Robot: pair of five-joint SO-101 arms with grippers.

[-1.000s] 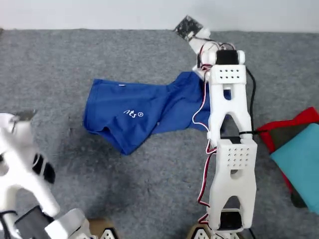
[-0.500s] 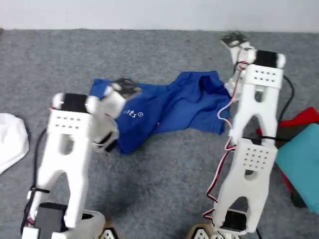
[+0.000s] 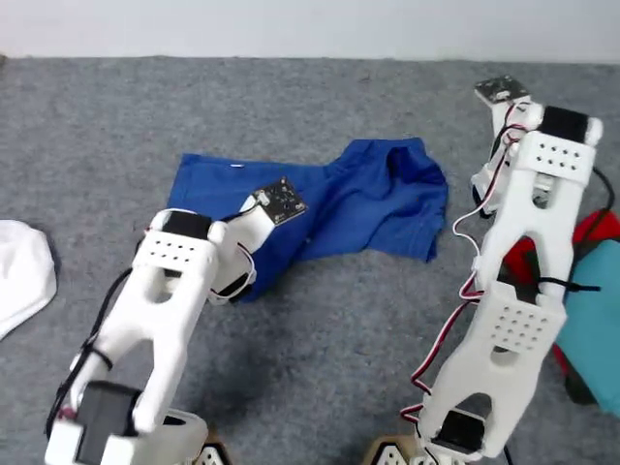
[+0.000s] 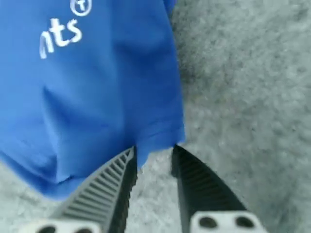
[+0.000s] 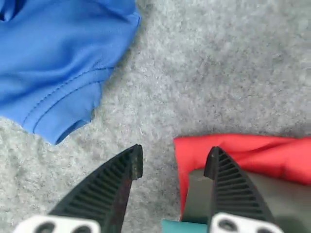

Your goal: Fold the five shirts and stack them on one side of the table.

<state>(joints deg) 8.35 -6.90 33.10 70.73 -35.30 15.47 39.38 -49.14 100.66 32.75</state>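
The worktop has a rough gray cover like a carpet, and a pale wall runs along its far side. A blue shirt lies in the middle of the worktop, flat at one end and bunched up at the end nearer the right arm. A white shirt sits at the edge by the left arm. On the other side, a red shirt and a teal shirt lie together, partly under the right arm. The left pincer hangs low over the near edge of the blue shirt with its fingers apart, and the shirt's hem lies right between the tips. The right pincer is also spread apart; it hangs over the gray cover at the edge of the red shirt, with the blue shirt's sleeve off to one side. A second ago the left arm was pulled back at the side of the worktop, in front of the white shirt, and now it has come out over the blue shirt. The right arm was stretched over the bunched end of the blue shirt then, and it has swung away toward the red and teal shirts. The blue shirt's flat end has stayed where it was.
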